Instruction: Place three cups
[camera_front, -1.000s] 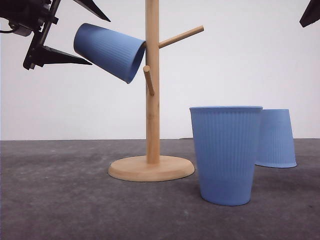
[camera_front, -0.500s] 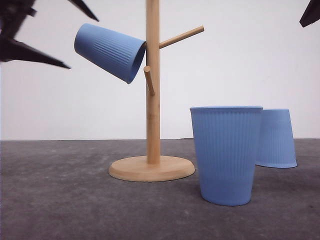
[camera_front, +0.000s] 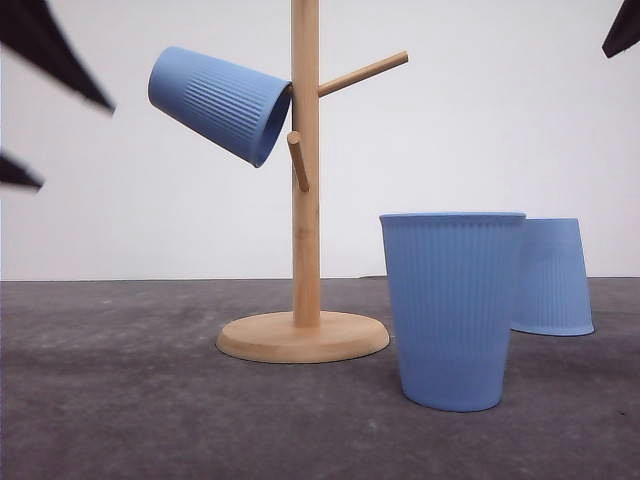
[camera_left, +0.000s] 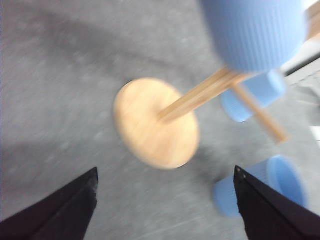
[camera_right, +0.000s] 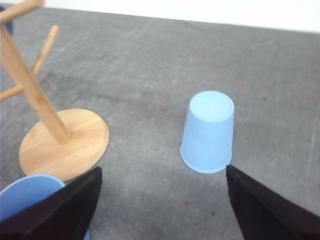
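Left gripper wide open, empty. 1 hung cup sat tilted on its peg; a bump could dislodge it.

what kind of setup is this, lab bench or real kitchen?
Most likely a staged lab tabletop, not a kitchen: a bare grey mat, a plain white backdrop, and just a wooden mug tree with three identical blue cups as props.

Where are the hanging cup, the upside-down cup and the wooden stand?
Hanging cup (camera_front: 220, 103), front view, ribbed side.
Upside-down cup (camera_right: 207, 135), right wrist view, ribbed side.
Wooden stand (camera_front: 305, 230), front view, upright post.
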